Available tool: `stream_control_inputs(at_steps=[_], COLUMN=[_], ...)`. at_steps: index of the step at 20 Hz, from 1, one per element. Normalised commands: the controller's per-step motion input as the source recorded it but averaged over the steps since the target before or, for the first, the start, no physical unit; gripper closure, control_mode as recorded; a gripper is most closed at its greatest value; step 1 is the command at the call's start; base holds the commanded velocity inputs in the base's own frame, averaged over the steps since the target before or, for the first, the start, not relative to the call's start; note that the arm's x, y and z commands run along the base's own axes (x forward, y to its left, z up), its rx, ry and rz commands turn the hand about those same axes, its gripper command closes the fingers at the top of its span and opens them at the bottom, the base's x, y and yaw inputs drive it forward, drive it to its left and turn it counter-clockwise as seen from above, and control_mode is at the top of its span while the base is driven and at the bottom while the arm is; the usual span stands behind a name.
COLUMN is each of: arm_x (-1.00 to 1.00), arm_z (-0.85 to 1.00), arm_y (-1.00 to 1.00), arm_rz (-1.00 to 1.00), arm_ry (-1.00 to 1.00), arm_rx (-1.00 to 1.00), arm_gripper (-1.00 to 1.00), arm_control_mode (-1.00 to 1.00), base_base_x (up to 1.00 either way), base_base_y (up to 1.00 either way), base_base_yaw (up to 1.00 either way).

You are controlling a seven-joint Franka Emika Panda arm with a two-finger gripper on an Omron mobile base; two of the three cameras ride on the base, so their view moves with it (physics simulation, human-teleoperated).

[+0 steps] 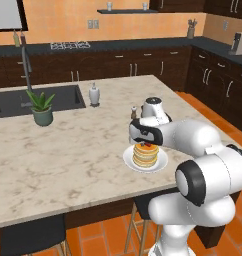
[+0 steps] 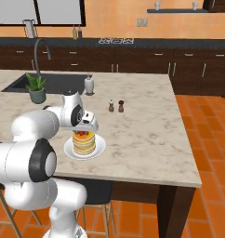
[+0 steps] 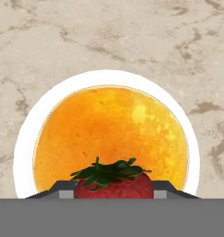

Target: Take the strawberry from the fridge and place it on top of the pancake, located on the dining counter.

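The two-finger end effector grips the small red strawberry with green leaves between its dark tips, directly above the golden stacked pancake on a round white plate, which sits on the beige marbled stone tabletop.

In the hand view the grey band cuts off the lower part of the strawberry, so only its red top and green leaves show, and the hand appears merely as two grey finger stubs flanking it. From the base cameras the berry is a red speck on the pancake. The arm leaves the near right edge of the plate in view. The sink runs off the left edge, its basin partly behind the potted plant.
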Motion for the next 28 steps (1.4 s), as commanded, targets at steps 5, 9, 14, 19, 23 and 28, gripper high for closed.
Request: stream_control_inputs(at_steps=[5,9,14,19,23,28], arm_x=[0.06,0.00,0.00,-0.41,-0.96,-1.00], arm_z=[0.01,0.04,0.07,0.40,0.59,0.61], arm_y=[0.00,0.00,0.00,0.00,0.00,0.00], arm_rz=[0.00,0.00,0.00,0.00,-0.01,-0.05], arm_ry=[0.00,-0.01,-0.01,-0.11,-0.06,0.00], arm_rx=[0.00,0.00,0.00,-0.03,0.00,0.01], arm_gripper=[-1.00,-1.00,-1.00,-1.00,-1.00,-1.00], arm_control_mode=[-1.00,-1.00,-1.00,-1.00,-1.00,-1.00], base_base_x=[0.00,0.00,0.00,0.00,0.00,0.00], base_base_y=[0.00,0.00,0.00,0.00,0.00,0.00], base_base_yaw=[0.00,0.00,0.00,0.00,0.00,0.00])
